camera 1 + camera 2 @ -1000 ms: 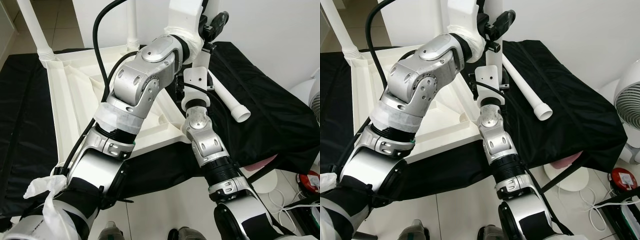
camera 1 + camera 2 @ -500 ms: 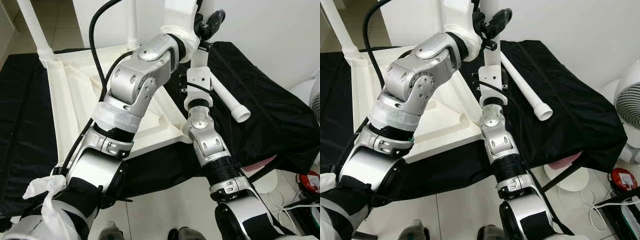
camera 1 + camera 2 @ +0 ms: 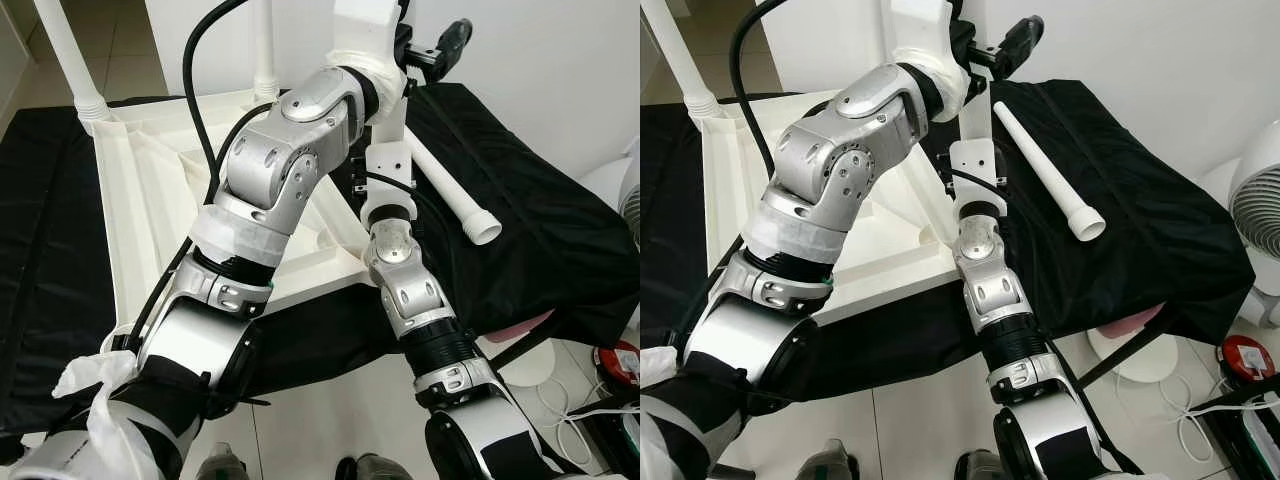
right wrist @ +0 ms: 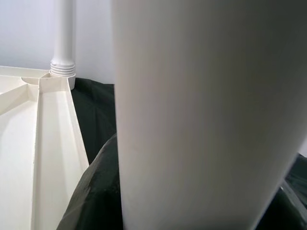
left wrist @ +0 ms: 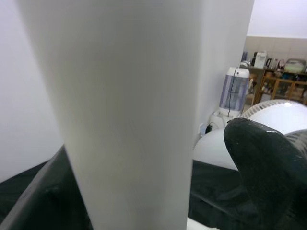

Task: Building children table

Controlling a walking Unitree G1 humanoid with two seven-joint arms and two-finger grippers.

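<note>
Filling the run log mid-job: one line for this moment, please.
stage: readying upright leg for tabletop | left gripper: at leg | right gripper: at leg | spare leg: lying on black cloth

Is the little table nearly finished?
About halfway. Two legs already stand on the upside-down tabletop. The left gripper and right gripper are at a third leg, which is upright. A fourth leg lies loose on the black cloth.

Home room, tiled floor (image 3: 930, 420), fan (image 3: 1262, 225), distant kitchen shelves (image 5: 276, 79)
</note>
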